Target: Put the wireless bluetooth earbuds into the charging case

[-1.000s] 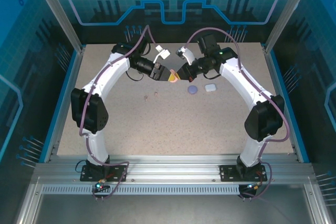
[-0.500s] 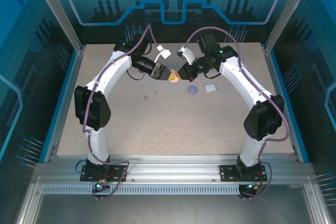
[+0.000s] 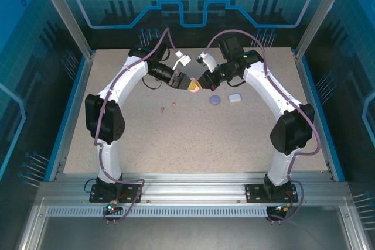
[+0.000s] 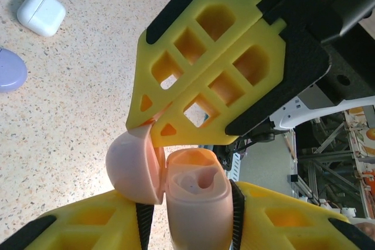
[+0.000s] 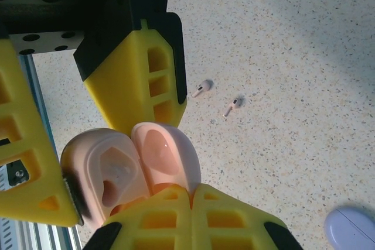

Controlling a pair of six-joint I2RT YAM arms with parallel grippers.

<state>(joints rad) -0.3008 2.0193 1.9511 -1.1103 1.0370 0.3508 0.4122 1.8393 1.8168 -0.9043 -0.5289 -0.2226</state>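
Observation:
The pale pink charging case is held above the table with its lid swung open to the left, and my left gripper is part open around its body. My right gripper is shut, nothing visible between its fingers, its tips against the open lid's rim. In the top view the case hangs between both grippers at the table's far middle. No earbud is seen in the case. Two small earbuds lie apart on the table.
A shut purple case and a shut white case lie to the right of the grippers. The two loose earbuds lie left of centre. Blue walls and metal posts ring the table.
The left arm's elbow has shifted slightly to the right. The pink case stays between the two grippers at the same spot.

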